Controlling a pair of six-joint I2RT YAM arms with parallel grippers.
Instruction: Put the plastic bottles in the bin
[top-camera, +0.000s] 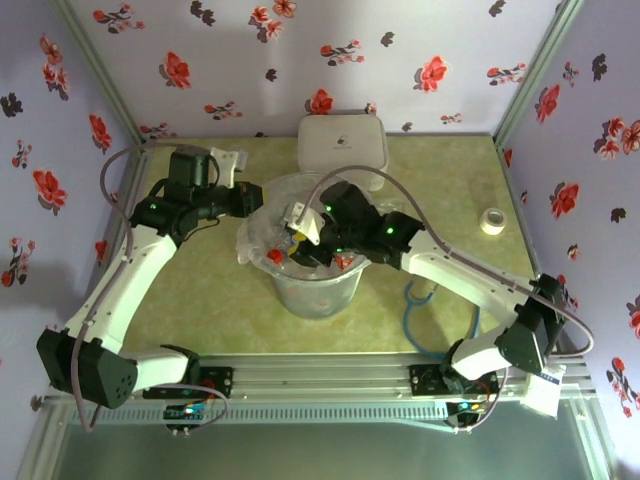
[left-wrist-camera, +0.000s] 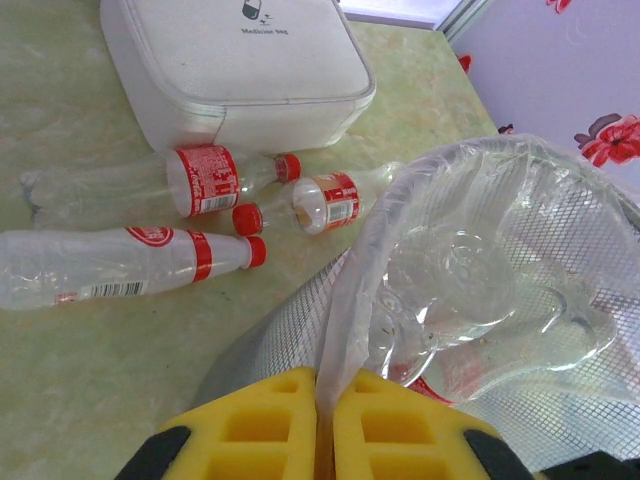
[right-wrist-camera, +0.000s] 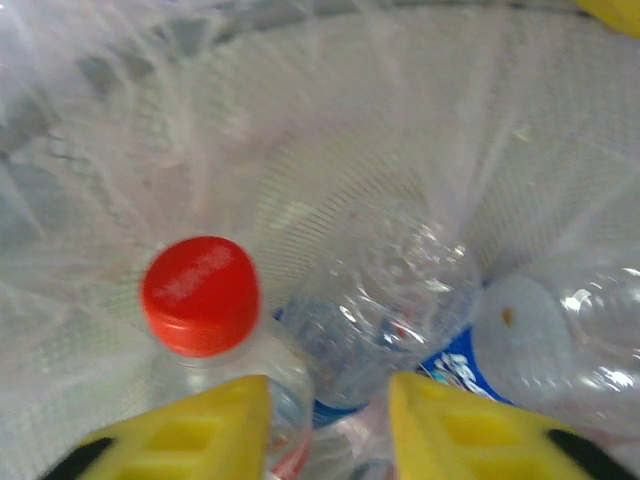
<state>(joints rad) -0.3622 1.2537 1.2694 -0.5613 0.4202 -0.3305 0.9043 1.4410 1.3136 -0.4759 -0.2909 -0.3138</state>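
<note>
Left jaws clench the bag (left-wrist-camera: 345, 290) on our bin (left-wrist-camera: 420, 175) — a tug could tip it. Right jaws stand apart — the bottle (right-wrist-camera: 200, 295) at lower left might snag.

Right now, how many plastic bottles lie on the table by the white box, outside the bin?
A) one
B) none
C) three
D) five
C. The left wrist view shows three red-capped plastic bottles on the table: one against the white box, one close to the bin, and one nearest the camera.
</note>
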